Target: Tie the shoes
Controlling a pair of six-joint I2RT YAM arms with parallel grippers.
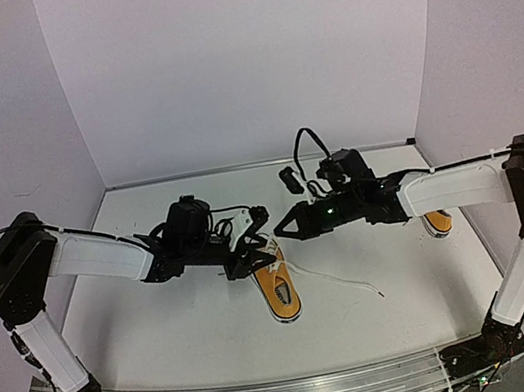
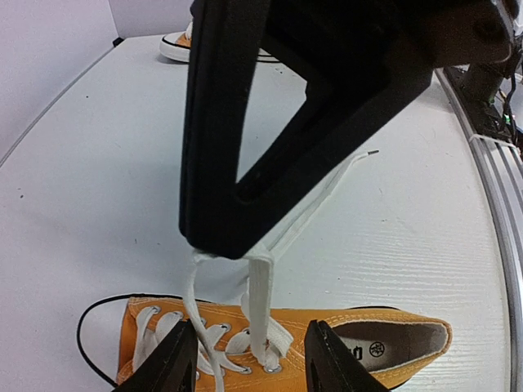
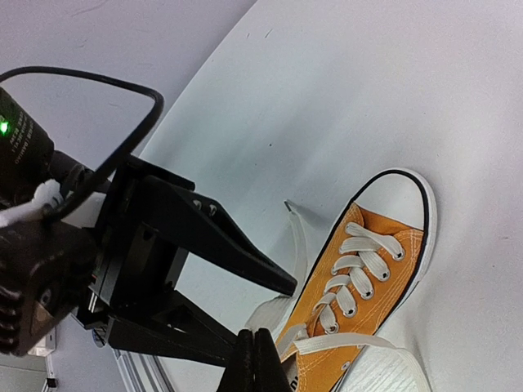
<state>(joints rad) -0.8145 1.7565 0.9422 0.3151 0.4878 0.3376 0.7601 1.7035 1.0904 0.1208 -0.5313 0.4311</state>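
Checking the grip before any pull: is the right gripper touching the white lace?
Touching. The left wrist view shows the right gripper shut on the white lace, pinched at its tip.

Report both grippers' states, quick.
Left gripper: open, holding nothing, above the shoe.
Right gripper: shut on a lace.

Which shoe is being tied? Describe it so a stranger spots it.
At mid-table, where the left gripper and right gripper meet, the shoe lies just beneath them. Its white lace trails loose across the table, while the other shoe sits half hidden under the right arm.
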